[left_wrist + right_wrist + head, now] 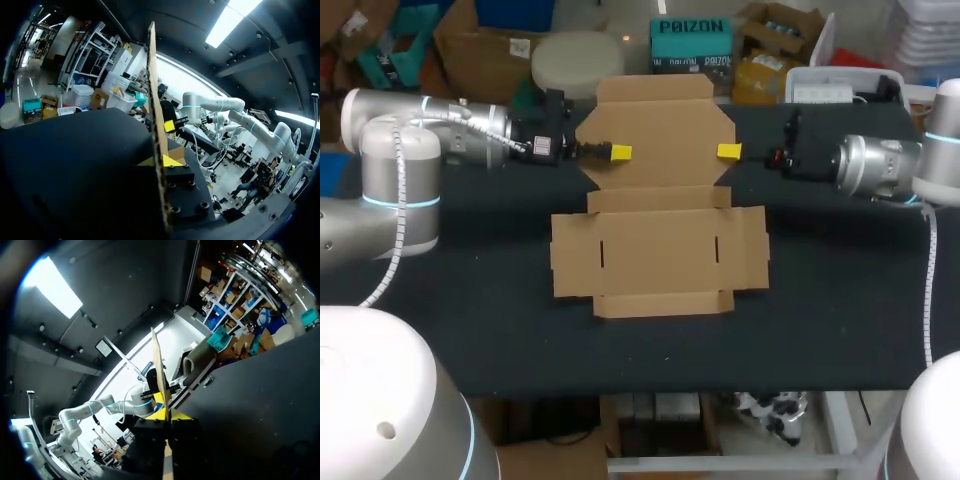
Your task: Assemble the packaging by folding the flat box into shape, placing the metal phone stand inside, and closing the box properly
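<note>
step: folding, early. Only the rear panel (658,140) of the box (660,255) looks lifted off the tabletop (470,330); both wrist views show it edge-on and roughly upright.
box position: middle of the tabletop. The base, side wings and front flap lie flat.
left fingers (618,152): closed on the rear panel's left edge, with yellow tips showing on both sides of the cardboard in the left wrist view.
right fingers (728,151): closed on the panel's right edge in the same way, directly opposite the left pair.
phone stand: not seen in any view, so its location is unknown.
done: rear panel raised, judged from its upright edge.
left to do: raise the walls, tuck the side wings, put the stand inside, close the lid. That is most of the task.
edges: the raised panel stands near the far edge of the tabletop, so there is little margin behind it.
open room: wide bare tabletop in front of the box and on either side. The arms cross only the far half, so the flat wings lie uncovered.
risk (judgement): if the two sides pull unevenly, the panel could twist at the crease.
</note>
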`<act>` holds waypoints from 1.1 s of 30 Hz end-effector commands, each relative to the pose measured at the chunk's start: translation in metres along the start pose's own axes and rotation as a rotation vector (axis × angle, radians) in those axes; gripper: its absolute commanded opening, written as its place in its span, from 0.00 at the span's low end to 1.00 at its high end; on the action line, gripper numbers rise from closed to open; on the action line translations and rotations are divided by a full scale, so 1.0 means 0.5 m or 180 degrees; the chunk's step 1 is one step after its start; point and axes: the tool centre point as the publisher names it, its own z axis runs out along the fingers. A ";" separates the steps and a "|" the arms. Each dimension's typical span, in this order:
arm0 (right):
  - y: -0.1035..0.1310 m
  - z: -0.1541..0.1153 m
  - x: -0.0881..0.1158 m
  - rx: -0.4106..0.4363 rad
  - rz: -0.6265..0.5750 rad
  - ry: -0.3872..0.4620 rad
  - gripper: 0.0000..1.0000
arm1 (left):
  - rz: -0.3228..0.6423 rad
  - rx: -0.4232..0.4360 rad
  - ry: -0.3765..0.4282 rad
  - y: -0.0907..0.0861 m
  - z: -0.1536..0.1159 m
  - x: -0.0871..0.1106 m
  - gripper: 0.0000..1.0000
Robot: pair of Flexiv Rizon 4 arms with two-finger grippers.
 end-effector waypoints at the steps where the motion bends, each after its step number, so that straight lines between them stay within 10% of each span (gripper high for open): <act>1: 0.000 0.000 -0.004 -0.0002 0.0005 0.0041 0.00 | 0.0011 0.0006 0.0059 0.001 0.000 -0.010 0.00; 6: 0.001 0.002 -0.004 0.0010 0.0016 0.0068 0.00 | 0.0045 -0.0020 0.0102 0.000 0.001 -0.016 0.00; 11: 0.008 -0.004 0.003 0.0015 -0.0004 0.0007 0.36 | 0.0063 -0.0027 0.0111 -0.006 -0.005 -0.025 0.00; 21: 0.029 -0.058 0.034 -0.0018 -0.0136 -0.0375 0.38 | 0.0166 0.0033 0.0118 -0.023 -0.020 -0.038 0.00; 29: 0.031 -0.112 0.071 -0.0053 -0.0255 -0.0667 0.32 | 0.0269 0.0094 0.0167 -0.043 -0.021 -0.046 0.00; 33: 0.023 -0.137 0.098 0.0034 -0.0384 -0.0808 0.00 | 0.0351 0.0094 0.0167 -0.056 -0.016 -0.050 0.00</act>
